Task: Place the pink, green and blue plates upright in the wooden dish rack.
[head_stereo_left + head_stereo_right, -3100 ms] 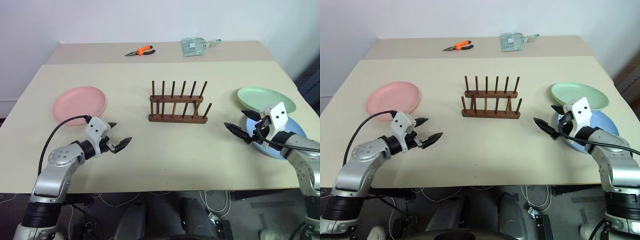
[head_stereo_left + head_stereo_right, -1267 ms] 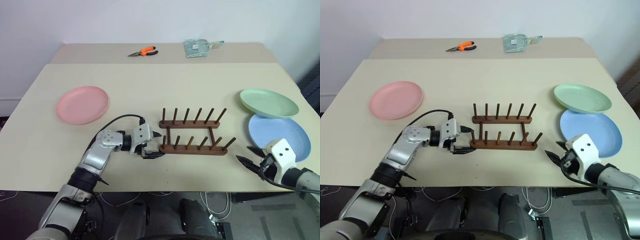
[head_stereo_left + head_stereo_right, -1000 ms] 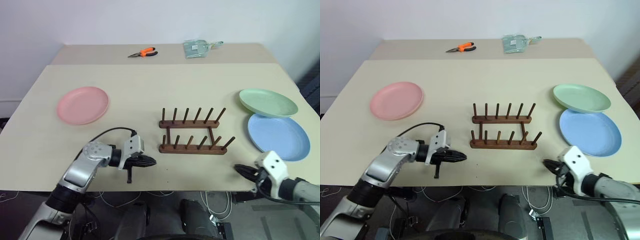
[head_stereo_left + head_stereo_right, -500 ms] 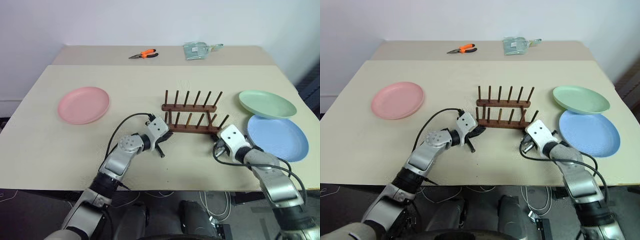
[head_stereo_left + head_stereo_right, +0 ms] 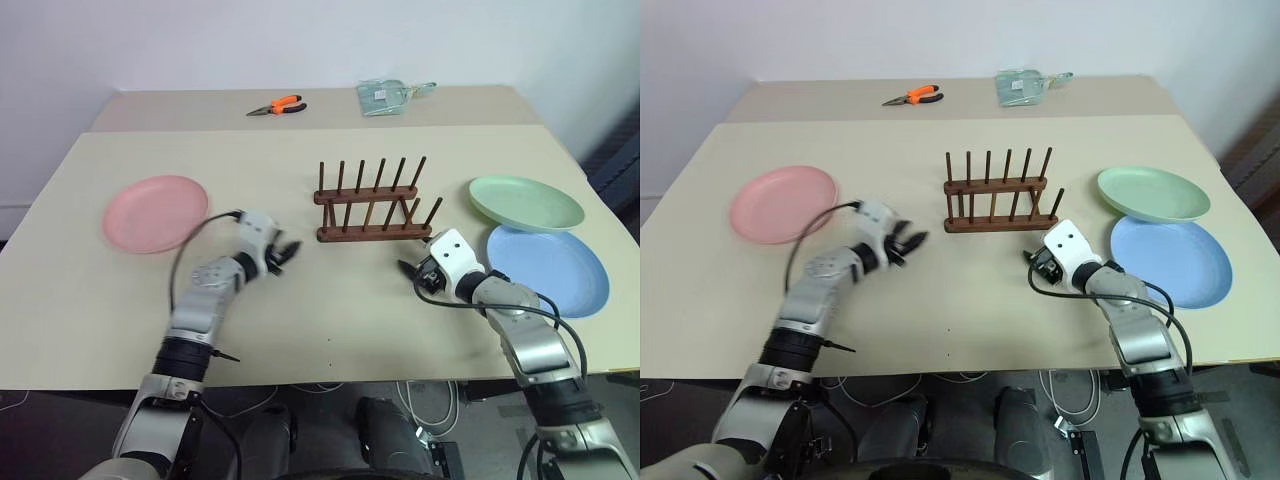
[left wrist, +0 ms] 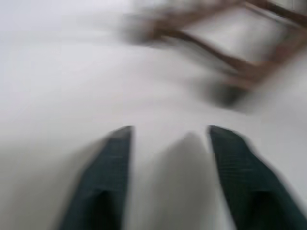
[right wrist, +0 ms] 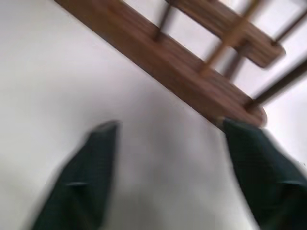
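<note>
Wooden dish rack [image 5: 371,205]: mid bench [image 5: 330,310], empty.
Head view: pink plate [image 5: 155,213] left; green plate [image 5: 526,202], blue plate [image 5: 547,270] right, all flat.
L wrist: left pincer [image 6: 168,143] spread, empty, nr rack.
R wrist: right pincer [image 7: 168,139] spread, empty, beside rack rail.

Silver arms, black cables, white-housed black tools
</note>
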{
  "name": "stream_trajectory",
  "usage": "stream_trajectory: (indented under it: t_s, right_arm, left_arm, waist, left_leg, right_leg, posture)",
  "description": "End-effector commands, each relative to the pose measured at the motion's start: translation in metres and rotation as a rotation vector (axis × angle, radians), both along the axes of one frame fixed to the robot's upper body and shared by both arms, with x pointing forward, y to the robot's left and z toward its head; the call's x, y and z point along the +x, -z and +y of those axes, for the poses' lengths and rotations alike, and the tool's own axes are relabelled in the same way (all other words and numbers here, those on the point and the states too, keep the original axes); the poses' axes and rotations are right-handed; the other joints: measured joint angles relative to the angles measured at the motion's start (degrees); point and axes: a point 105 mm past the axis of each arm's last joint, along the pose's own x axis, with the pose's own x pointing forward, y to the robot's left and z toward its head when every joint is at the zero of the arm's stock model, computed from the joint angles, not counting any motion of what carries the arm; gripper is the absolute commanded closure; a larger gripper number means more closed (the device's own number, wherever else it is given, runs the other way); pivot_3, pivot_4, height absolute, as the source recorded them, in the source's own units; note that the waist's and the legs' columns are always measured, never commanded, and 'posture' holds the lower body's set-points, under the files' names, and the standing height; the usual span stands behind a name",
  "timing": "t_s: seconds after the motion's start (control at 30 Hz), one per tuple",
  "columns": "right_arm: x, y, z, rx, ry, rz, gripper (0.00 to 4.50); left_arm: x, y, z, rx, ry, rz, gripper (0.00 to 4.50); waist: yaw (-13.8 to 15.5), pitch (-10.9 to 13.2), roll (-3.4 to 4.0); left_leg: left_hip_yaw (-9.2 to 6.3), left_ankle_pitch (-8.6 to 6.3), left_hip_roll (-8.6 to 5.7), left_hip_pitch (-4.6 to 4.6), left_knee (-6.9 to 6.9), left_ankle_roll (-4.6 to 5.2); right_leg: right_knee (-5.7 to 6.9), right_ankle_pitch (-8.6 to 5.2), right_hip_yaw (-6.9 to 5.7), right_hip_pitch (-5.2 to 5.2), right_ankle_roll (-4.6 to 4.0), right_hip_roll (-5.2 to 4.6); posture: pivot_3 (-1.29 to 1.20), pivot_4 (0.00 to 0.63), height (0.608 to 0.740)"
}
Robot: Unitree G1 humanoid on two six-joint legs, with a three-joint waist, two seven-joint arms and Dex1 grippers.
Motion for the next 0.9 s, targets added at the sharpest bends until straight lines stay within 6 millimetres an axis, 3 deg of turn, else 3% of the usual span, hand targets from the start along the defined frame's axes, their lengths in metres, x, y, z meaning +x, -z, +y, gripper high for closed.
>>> stream_trajectory:
  t_s: [0.03,0.13,0.27,0.4,0.5,0.6,0.73,0.8,0.9]
  right_arm:
    - [-0.01,-0.008,0.021,-0.018,-0.1,-0.04,0.0]
    - [-0.009,-0.005,0.03,-0.017,-0.128,-0.034,0.0]
    - [-0.007,-0.006,0.036,-0.018,-0.158,-0.039,0.0]
    - [-0.004,-0.007,0.037,-0.027,-0.165,-0.047,0.0]
    - [-0.003,-0.01,0.038,-0.029,-0.172,-0.063,0.0]
    - [-0.003,-0.017,0.039,-0.024,-0.169,-0.092,0.0]
    - [-0.002,-0.024,0.035,-0.011,-0.153,-0.104,0.0]
    - [-0.003,-0.033,0.029,0.004,-0.142,-0.111,0.0]
    - [-0.006,-0.057,0.031,-0.006,-0.169,-0.184,0.0]
  left_arm:
    - [0.007,-0.058,0.095,-0.067,-0.492,-0.163,0.54]
    - [-0.006,-0.073,0.141,-0.184,-0.742,-0.179,0.54]
    - [-0.022,-0.065,0.164,-0.373,-0.902,-0.108,0.54]
    - [-0.038,-0.044,0.18,-0.626,-1.007,0.001,0.54]
    - [-0.034,-0.026,0.173,-0.789,-0.946,0.123,0.54]
    - [-0.027,-0.018,0.168,-0.887,-0.888,0.178,1.39]
    - [-0.021,-0.019,0.164,-0.963,-0.863,0.191,3.48]
    - [-0.012,-0.036,0.149,-0.866,-0.771,0.149,4.48]
    - [0.003,-0.077,0.105,-0.695,-0.525,0.013,4.48]
  waist:
    - [0.1,0.0,-0.04]
    - [0.2,0.0,-0.04]
    - [0.4,0.0,-0.07]
    - [0.3,0.0,-0.13]
    - [0.2,0.0,-0.14]
    - [0.4,0.0,-0.15]
    - [0.2,0.0,-0.17]
    - [0.3,0.0,-0.17]
    - [0.7,0.1,-0.26]
  left_leg:
    - [-0.01,0.01,-0.01,0.0,0.0,-0.01]
    - [-0.02,0.01,-0.04,0.02,0.0,-0.03]
    - [-0.02,0.02,-0.07,0.01,0.0,-0.04]
    - [-0.06,0.03,-0.06,0.0,0.02,-0.07]
    - [-0.06,0.03,-0.06,0.01,0.0,-0.08]
    - [-0.07,0.04,-0.08,0.0,0.03,-0.1]
    - [-0.06,0.05,-0.08,0.01,0.02,-0.1]
    - [-0.06,0.05,-0.08,-0.01,0.02,-0.12]
    - [-0.07,0.06,-0.1,-0.07,0.04,-0.12]
  right_leg:
    - [0.0,-0.07,0.0,0.01,0.12,0.0]
    - [-0.01,-0.12,-0.01,0.04,0.2,-0.02]
    - [-0.01,-0.04,-0.01,0.06,0.07,-0.05]
    - [0.0,-0.03,-0.04,0.06,0.06,-0.04]
    - [0.03,-0.04,-0.05,0.04,0.06,-0.03]
    - [0.06,-0.04,-0.07,0.06,0.07,-0.03]
    - [0.06,-0.03,-0.06,0.05,0.06,-0.03]
    - [0.07,-0.03,-0.06,0.04,0.05,-0.03]
    - [0.04,-0.03,-0.07,0.04,0.05,-0.04]
  posture:
    - [0.0,0.15,0.74]
    - [0.0,0.15,0.74]
    - [0.0,0.15,0.74]
    - [0.0,0.15,0.74]
    - [0.0,0.15,0.74]
    - [0.0,0.15,0.74]
    - [0.0,0.15,0.74]
    - [0.0,0.15,0.74]
    - [0.0,0.15,0.74]
